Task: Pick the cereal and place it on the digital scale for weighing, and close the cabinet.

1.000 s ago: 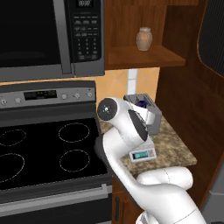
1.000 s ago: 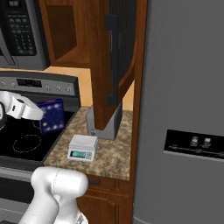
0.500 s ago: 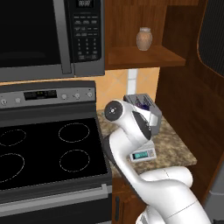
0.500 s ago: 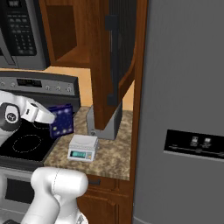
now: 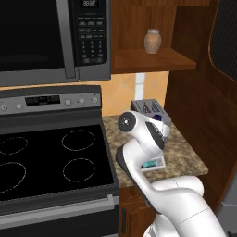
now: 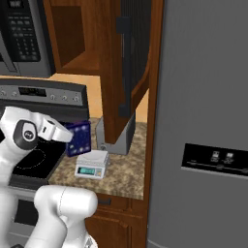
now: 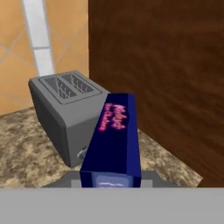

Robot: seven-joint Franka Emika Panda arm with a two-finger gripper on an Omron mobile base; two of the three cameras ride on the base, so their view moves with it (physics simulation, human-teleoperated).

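the gripper [image 6: 68, 136] holds the cereal [image 6: 78, 138] above the digital scale [image 6: 91, 164]; its fingers are visible on either side of the box, toaster [image 7: 65, 111] just beyond.

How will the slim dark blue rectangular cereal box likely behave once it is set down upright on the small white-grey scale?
The slim dark blue rectangular cereal box looks flat-faced and rigid, so it probably won't roll or sag. Tall and narrow, it may tip if released tilted. The small white-grey square scale offers a flat but small top, so placement likely needs centring.
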